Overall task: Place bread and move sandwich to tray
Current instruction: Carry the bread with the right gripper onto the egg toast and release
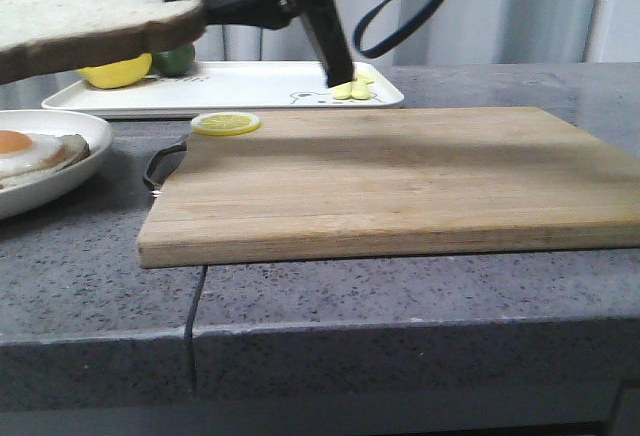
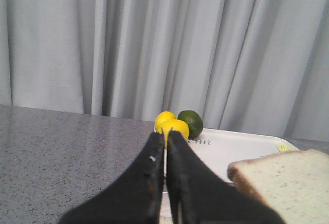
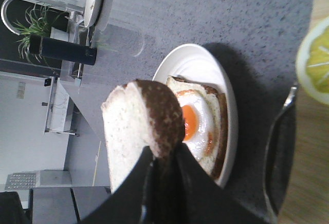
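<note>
Right gripper (image 3: 163, 170) is pinched on the bread (image 1: 95, 21) by its dark crust edge, and I've got the slice up in the air, roughly level, over the round white dish (image 1: 85, 161) at the front-left of the counter. It reads as a light, soft, springy thing, so I'd judge a crust-edge pinch is the right hold: the crust is the firmest part, and squeezing the crumb would dent or tear it. It cantilevers out from my fingers, so it may sag or swing. Left gripper (image 2: 165, 147) has its jaws drawn nearly together with nothing between them, pointing toward the back of the counter. In the dish, the sandwich (image 3: 203, 129) sits open: a lower slice with a fried egg on top, orange yolk showing, a slick surface a top slice could skate on. The tray (image 1: 260, 86) lies at the back, well apart from the dish, holding two lemons (image 1: 115, 72), a lime (image 1: 175, 58) and some small yellow pieces near its printed drawing. A lemon slice (image 1: 225, 123) rests on the corner of the wooden cutting board (image 1: 400, 181).
</note>
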Controlling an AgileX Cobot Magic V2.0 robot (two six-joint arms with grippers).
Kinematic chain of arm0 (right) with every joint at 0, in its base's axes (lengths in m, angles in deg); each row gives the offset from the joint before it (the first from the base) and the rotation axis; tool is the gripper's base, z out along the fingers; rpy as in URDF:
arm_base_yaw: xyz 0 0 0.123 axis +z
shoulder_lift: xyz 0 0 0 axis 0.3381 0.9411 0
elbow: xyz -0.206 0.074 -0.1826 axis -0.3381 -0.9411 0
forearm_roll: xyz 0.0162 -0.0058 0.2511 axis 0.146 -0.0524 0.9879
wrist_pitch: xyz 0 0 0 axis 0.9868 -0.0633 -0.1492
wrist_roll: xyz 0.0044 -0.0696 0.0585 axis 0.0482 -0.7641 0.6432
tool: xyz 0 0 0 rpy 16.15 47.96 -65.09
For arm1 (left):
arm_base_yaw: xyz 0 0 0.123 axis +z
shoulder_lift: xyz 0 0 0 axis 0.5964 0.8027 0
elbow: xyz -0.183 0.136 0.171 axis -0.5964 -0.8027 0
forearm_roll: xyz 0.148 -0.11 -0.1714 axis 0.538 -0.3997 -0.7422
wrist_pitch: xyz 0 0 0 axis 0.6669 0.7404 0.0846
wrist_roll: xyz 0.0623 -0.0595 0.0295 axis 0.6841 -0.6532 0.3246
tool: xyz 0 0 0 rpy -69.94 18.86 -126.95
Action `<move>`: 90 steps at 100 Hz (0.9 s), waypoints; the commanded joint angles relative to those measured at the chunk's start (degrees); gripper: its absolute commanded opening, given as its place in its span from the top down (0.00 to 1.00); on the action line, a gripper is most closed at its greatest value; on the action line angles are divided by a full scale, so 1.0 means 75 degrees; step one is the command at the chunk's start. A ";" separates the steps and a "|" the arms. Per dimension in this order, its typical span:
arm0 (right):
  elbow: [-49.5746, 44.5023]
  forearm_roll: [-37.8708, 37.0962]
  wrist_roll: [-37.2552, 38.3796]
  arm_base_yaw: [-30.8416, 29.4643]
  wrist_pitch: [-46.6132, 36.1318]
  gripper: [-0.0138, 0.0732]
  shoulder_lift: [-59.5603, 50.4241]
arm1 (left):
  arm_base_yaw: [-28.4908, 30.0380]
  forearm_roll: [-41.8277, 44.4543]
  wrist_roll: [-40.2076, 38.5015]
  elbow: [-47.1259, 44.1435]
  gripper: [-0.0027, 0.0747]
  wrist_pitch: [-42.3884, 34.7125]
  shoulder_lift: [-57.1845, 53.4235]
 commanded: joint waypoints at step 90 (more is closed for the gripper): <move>0.1750 0.0682 -0.1230 0.1301 -0.1290 0.49 0.1265 | -0.0039 -0.0154 -0.0051 0.0891 0.99 0.0084 0.0176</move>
